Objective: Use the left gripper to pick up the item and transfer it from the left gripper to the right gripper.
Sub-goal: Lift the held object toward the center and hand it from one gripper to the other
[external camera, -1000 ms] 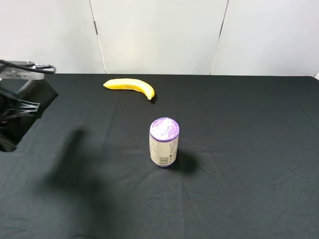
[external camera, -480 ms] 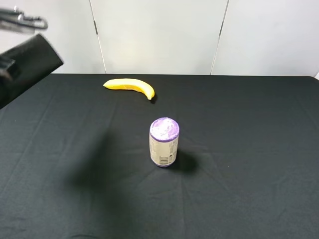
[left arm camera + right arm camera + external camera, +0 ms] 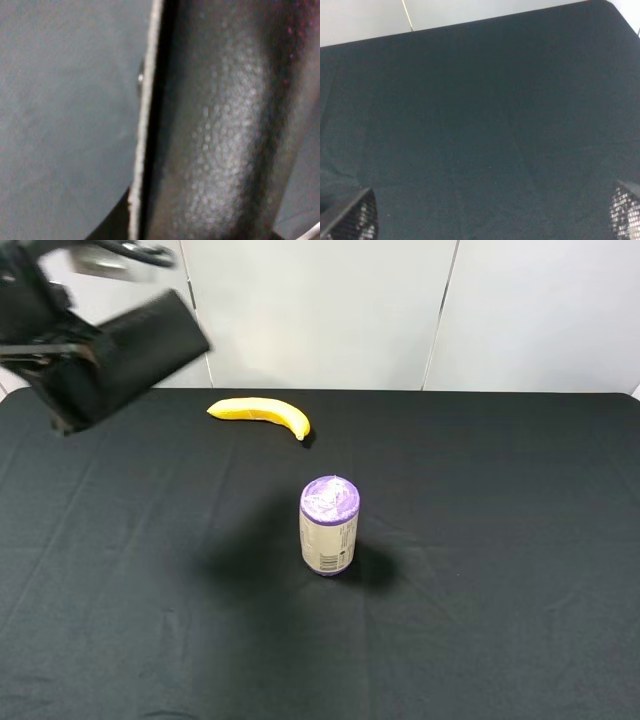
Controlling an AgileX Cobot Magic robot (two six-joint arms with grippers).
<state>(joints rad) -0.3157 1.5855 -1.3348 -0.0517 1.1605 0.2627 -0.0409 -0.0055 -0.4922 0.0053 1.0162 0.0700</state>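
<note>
The item, a long flat black case, hangs in the air at the far left, well above the table, tilted with its far end up toward the right. My left gripper is shut on its lower left part. In the left wrist view the case's grained black surface fills most of the picture and hides the fingers. My right gripper is open and empty over bare black cloth, with one mesh-padded fingertip at each side. It is out of the exterior high view.
A yellow banana lies at the back of the black-clothed table, below and right of the held case. A purple-topped can stands upright mid-table. A white wall stands behind.
My left gripper has lifted the case from the left edge and carried it up and to the right. Its shadow on the cloth has slid right, toward the can.
</note>
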